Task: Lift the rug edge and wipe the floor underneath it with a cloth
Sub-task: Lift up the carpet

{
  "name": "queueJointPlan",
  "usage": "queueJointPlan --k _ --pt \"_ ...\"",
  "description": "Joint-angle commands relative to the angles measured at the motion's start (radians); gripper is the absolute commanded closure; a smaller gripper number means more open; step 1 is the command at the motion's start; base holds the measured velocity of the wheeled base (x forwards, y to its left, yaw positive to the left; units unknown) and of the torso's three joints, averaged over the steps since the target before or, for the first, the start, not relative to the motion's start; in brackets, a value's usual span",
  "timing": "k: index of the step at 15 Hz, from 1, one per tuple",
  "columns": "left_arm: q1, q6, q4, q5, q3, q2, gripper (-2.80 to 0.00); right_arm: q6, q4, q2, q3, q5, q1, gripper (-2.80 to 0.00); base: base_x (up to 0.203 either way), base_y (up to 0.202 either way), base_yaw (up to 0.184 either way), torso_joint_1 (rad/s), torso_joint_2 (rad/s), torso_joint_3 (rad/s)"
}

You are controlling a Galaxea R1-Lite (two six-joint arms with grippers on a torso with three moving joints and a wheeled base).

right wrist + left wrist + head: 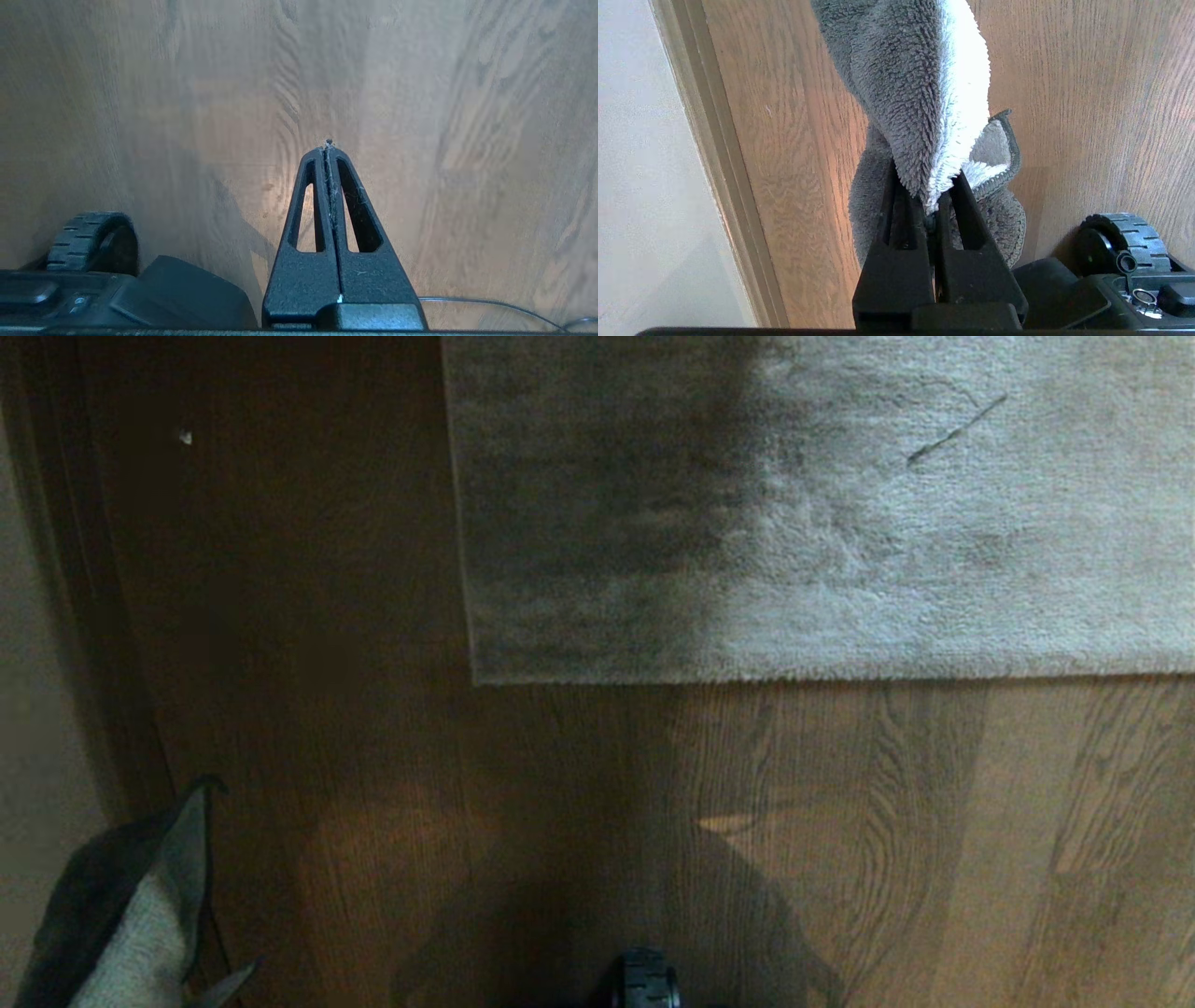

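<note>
A grey-beige plush rug [822, 504] lies flat on the dark brown wooden floor [653, 821]. Its straight near edge [840, 677] and square left corner [478, 679] rest on the planks. The grey fuzzy cloth [920, 93] hangs from my left gripper [931, 186], which is shut on it above the floor [794, 163]; in the head view the cloth [140, 915] shows at the bottom left. My right gripper [328, 148] is shut and holds nothing, over bare floor [444, 140]. Neither gripper shows in the head view.
A pale wall with a skirting board [719, 154] runs along the left of the floor. My base's black wheels [1125, 238] [91, 238] sit close to both grippers, one showing at the head view's bottom edge [644, 980]. A thin cable [490, 305] lies near the right gripper.
</note>
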Motion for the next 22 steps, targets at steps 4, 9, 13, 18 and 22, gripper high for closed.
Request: queueJointPlan --k 4,9,13,18,22 --pt "0.0 0.0 0.0 0.0 0.0 0.0 0.0 0.007 -0.037 0.221 -0.102 0.05 0.018 0.0 0.0 0.0 0.0 0.0 0.0 0.0" --pt "0.0 0.0 0.0 0.0 0.0 0.0 0.0 0.027 -0.207 0.458 -0.14 0.055 0.054 0.0 0.0 0.0 0.0 0.0 0.0 0.0" --pt "0.0 0.0 0.0 0.0 0.0 0.0 0.0 0.08 -0.374 0.61 -0.143 0.056 0.054 0.0 0.0 0.0 0.0 0.0 0.0 0.0" --pt "0.0 0.0 0.0 0.0 0.0 0.0 0.0 0.289 -0.507 0.702 -0.127 0.059 0.057 0.0 0.0 0.0 0.0 0.0 0.0 0.0" --pt "0.0 0.0 0.0 0.0 0.0 0.0 0.0 0.357 -0.507 0.792 -0.116 0.129 0.098 0.0 0.0 0.0 0.0 0.0 0.0 0.0"
